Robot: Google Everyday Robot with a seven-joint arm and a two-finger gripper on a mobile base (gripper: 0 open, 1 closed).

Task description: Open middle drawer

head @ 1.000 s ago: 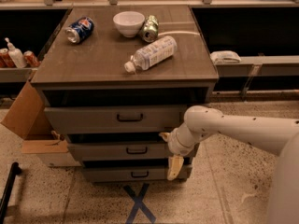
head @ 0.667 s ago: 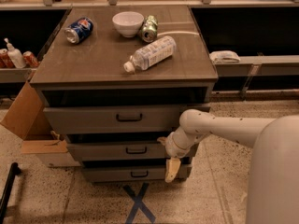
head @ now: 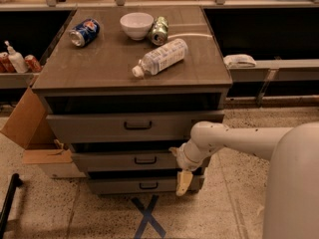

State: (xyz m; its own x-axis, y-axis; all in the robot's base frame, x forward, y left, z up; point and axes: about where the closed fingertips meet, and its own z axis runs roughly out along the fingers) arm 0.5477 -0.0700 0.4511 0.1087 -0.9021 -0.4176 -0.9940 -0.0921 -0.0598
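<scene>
The middle drawer (head: 114, 162) is located at lower centre of the frame, between the top drawer (head: 99, 127) and the bottom drawer (head: 114, 186) of the cabinet (head: 99, 63). Its handle (head: 145, 160) is seen free, with nothing on it.

The gripper (head: 183, 181) is positioned low in the frame, just right of centre. It is at the right end of the middle drawer's front and hangs down over the right end of the bottom drawer. It is fully open, and nothing is seen to be held in it.

The middle drawer is not seen drawn out past its neighbours, so it is judged to be shut or nearly so. No part of the opening is judged done: the handle is yet to be reached and gripped, and the pull is yet to be made.
</scene>
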